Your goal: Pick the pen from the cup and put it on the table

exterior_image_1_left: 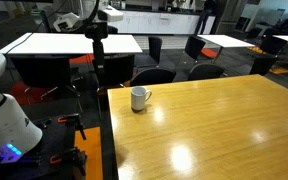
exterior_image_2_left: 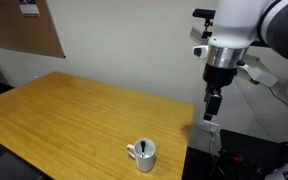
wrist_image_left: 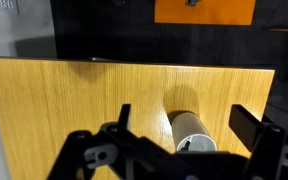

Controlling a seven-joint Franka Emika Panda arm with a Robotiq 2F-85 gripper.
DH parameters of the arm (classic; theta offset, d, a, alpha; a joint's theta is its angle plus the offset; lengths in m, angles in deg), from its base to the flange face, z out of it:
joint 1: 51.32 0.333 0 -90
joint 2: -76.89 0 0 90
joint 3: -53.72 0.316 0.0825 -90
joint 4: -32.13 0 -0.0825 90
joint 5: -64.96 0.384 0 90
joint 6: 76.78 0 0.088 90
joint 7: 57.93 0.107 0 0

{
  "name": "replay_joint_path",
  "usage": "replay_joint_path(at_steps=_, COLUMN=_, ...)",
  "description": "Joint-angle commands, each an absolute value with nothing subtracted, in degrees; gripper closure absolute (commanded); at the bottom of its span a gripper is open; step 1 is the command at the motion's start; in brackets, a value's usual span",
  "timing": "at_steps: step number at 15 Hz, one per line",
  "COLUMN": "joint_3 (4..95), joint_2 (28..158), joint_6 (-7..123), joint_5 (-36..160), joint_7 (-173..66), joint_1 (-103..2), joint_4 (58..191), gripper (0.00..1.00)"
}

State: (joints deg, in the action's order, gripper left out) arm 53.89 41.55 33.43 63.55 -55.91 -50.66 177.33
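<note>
The white cup point(exterior_image_1_left: 140, 98) stands upright near one edge of the yellow wooden table point(exterior_image_1_left: 214, 120); it shows in both exterior views point(exterior_image_2_left: 143, 154). In the wrist view the cup point(wrist_image_left: 189, 128) lies below and between my fingers, and the dark tip of the pen point(wrist_image_left: 187, 145) shows inside its rim. My gripper point(exterior_image_2_left: 213, 104) hangs high above the table's edge, well clear of the cup, and also shows in an exterior view point(exterior_image_1_left: 97, 48). In the wrist view the gripper point(wrist_image_left: 184, 122) is open and empty.
White-topped tables point(exterior_image_1_left: 69, 44) and black chairs point(exterior_image_1_left: 154, 74) stand behind the yellow table. A cork board point(exterior_image_2_left: 24, 30) hangs on the wall. An orange object point(wrist_image_left: 204, 10) lies beyond the table's far edge. The robot base point(exterior_image_1_left: 2, 105) stands beside the table.
</note>
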Motion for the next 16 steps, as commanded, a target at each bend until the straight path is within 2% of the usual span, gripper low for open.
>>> replay_joint_path(at_steps=1, joint_3=54.13, joint_2=41.57, joint_6=33.3, joint_5=63.71, joint_7=-56.04, joint_1=-50.92, joint_4=177.22, gripper=0.0)
replay_joint_path(at_steps=13, joint_3=54.13, joint_2=41.57, joint_6=33.3, joint_5=63.71, joint_7=-56.04, joint_1=-50.93, joint_4=177.22, gripper=0.0)
replay_joint_path(at_steps=16, joint_3=54.68, joint_2=42.11, joint_6=36.87, joint_5=65.54, joint_7=-53.11, joint_1=-50.8, joint_4=178.07, gripper=0.0)
